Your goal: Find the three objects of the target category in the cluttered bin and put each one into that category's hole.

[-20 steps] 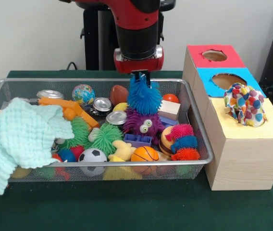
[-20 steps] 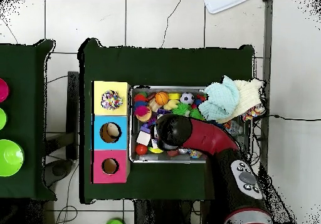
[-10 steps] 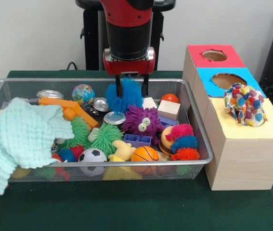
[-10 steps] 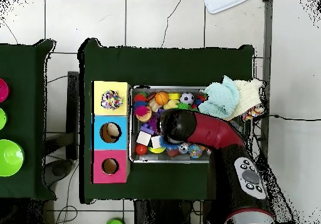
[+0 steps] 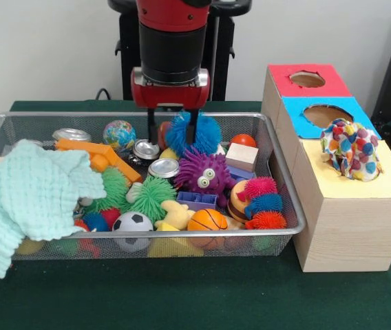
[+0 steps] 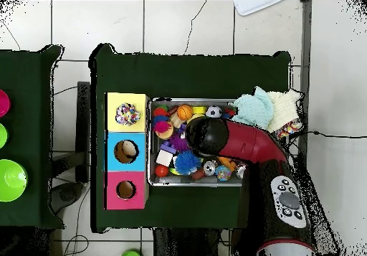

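Arm vertical; claw (image 5: 173,128) fingers spread, pointing down.

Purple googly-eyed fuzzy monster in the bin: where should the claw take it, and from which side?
Grip the purple monster across its round, spiky body, coming straight down from above. Its top is exposed, while a blue spiky ball, a wooden block and blue plastic bricks crowd its sides. The claw looks open, just beside it.

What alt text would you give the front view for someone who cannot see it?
A red and black robot arm's hand hangs open over a wire mesh bin crammed with toys, beside a fuzzy blue spiky ball. Right of the bin stands a wooden box with red, blue and yellow tops, a multicoloured patchwork ball sitting on the yellow one.
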Controlling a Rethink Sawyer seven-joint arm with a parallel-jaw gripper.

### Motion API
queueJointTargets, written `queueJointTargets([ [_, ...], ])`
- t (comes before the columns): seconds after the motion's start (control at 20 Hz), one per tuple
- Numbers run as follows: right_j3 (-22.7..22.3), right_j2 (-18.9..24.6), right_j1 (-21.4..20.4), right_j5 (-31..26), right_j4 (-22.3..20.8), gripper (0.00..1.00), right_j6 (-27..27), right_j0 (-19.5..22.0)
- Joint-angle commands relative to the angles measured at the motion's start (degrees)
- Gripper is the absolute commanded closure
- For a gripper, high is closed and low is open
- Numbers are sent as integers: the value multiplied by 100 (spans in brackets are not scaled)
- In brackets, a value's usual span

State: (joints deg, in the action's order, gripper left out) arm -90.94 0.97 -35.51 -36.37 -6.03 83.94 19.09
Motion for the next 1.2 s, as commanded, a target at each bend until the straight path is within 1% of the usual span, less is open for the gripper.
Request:
queueJointTargets([
  [0.05, 817, -246, 142, -247, -653, 0, 220, -25],
  [0.35, 1287, -197, 307, 89, -964, 0, 122, 82],
  [0.6, 1587, 29, 707, 456, -1114, 0, 79, 303],
  [0.65, 1641, 64, 800, 458, -1127, 0, 64, 346],
  [0.75, 1628, 207, 927, 463, -1110, 0, -37, 470],
  [0.85, 1615, 265, 1030, 546, -1090, 0, 11, 524],
  [1.0, 1566, 261, 1103, 686, -1046, 0, 149, 545],
  [1.2, 1481, 374, 1143, 696, -948, 0, 143, 616],
])
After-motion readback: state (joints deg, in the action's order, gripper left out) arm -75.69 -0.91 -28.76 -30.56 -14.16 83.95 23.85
